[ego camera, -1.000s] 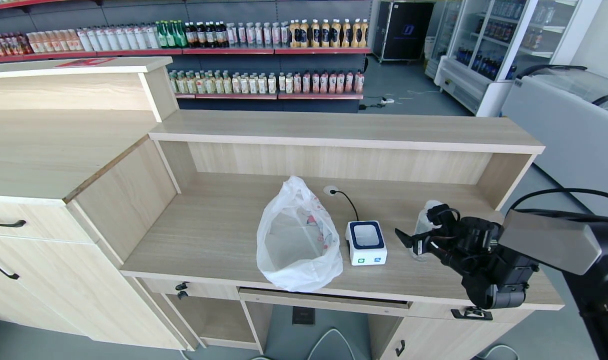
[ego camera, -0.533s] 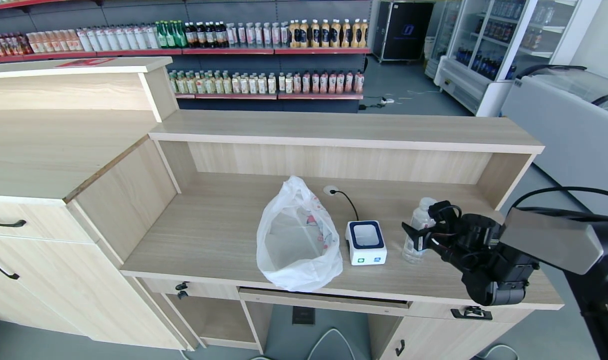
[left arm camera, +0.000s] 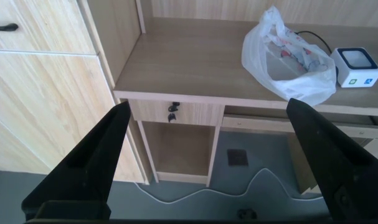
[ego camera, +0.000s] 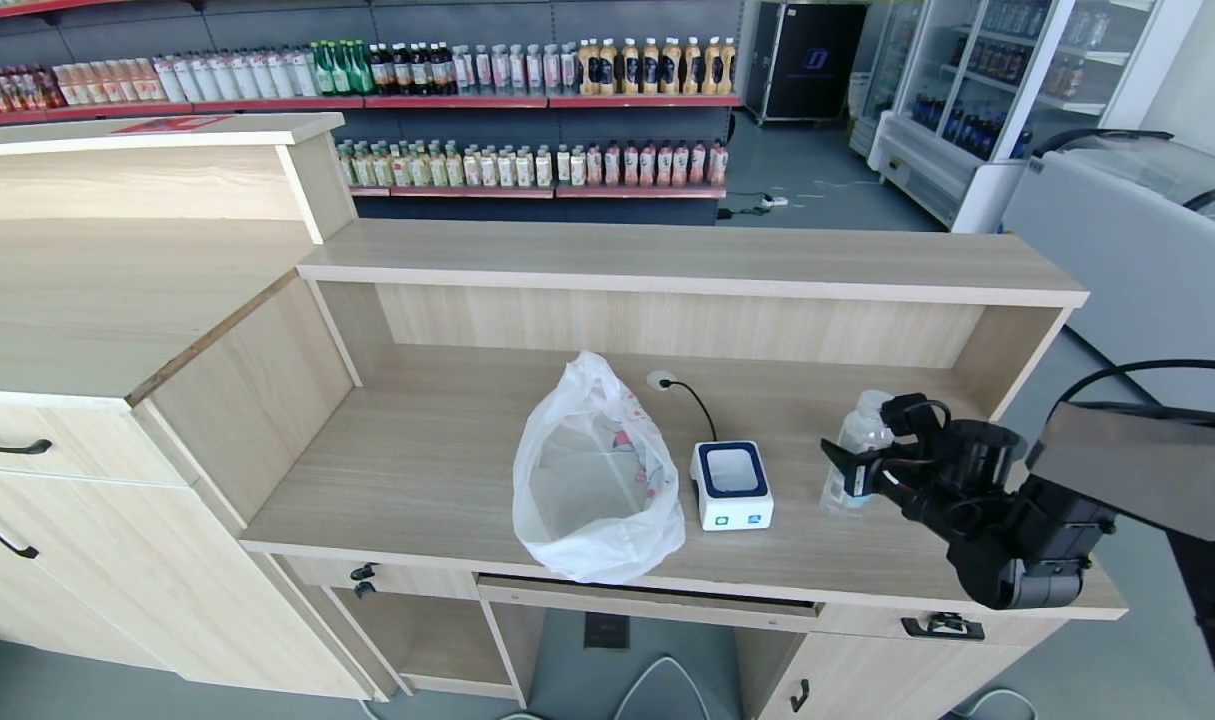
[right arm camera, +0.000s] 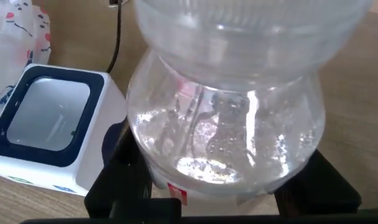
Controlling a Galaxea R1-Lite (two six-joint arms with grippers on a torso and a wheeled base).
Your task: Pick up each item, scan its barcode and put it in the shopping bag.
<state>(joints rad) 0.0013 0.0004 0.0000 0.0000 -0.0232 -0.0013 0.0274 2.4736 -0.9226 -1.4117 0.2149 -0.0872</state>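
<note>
A clear plastic bottle (ego camera: pixel 857 440) stands upright at the right of the wooden counter (ego camera: pixel 417 470). My right gripper (ego camera: pixel 865 434) is shut on it, one dark finger on each side. In the right wrist view the bottle (right arm camera: pixel 226 124) bulges between the fingers (right arm camera: pixel 123 180), close beside the scanner (right arm camera: pixel 45 124). The white and blue scanner (ego camera: pixel 731 483) sits mid-counter, left of the bottle. An open white shopping bag (ego camera: pixel 592 480) lies left of the scanner. My left gripper (left arm camera: pixel 208 107) hangs open and empty in front of the counter's left end.
The scanner's black cable (ego camera: pixel 692 400) runs back to a hole in the counter. A raised ledge (ego camera: pixel 687 260) overhangs the back of the counter, with side walls at both ends. Drawers and handles lie under the front edge.
My right gripper and the bottle have shifted to the right, away from the scanner, and slightly up. The bag and scanner have not moved.
</note>
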